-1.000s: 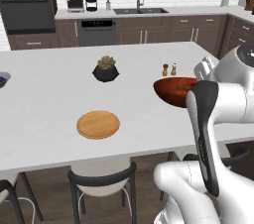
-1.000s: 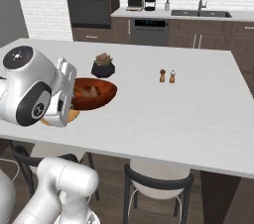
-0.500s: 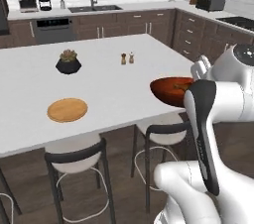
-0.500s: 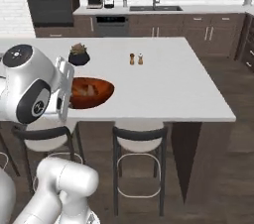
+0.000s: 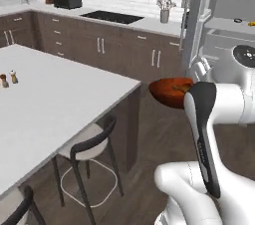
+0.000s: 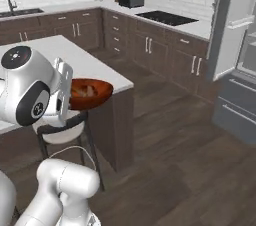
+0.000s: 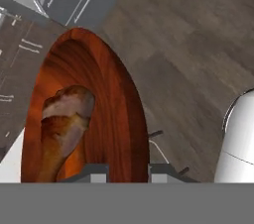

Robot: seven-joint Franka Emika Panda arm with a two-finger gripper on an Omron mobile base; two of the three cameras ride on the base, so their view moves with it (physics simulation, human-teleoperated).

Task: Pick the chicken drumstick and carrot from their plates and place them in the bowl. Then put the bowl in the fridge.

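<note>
My gripper (image 7: 128, 171) is shut on the near rim of the glossy reddish-brown bowl (image 7: 114, 109) and holds it in the air. A chicken drumstick (image 7: 64, 124) lies inside the bowl. The carrot is hidden, and the plates are out of view. In the left base view the bowl (image 5: 169, 92) hangs just left of my white hand, past the island's corner. In the right base view the bowl (image 6: 90, 92) hangs just right of the hand. The fridge (image 5: 226, 25) stands open ahead on the right, pale shelves showing; its lower drawers (image 6: 237, 110) face me.
The white island counter (image 5: 50, 99) runs along my left, with two small shakers (image 5: 9, 78) on it and a dark stool (image 5: 92, 144) beneath. Dark cabinets with a cooktop (image 5: 112, 17) line the back wall. Open wooden floor (image 6: 175, 145) lies between the island and the fridge.
The whole picture has swung from the island top to the cooktop wall and the open fridge, so the camera moved. The bowl stays gripped in the same place beside my hand.
</note>
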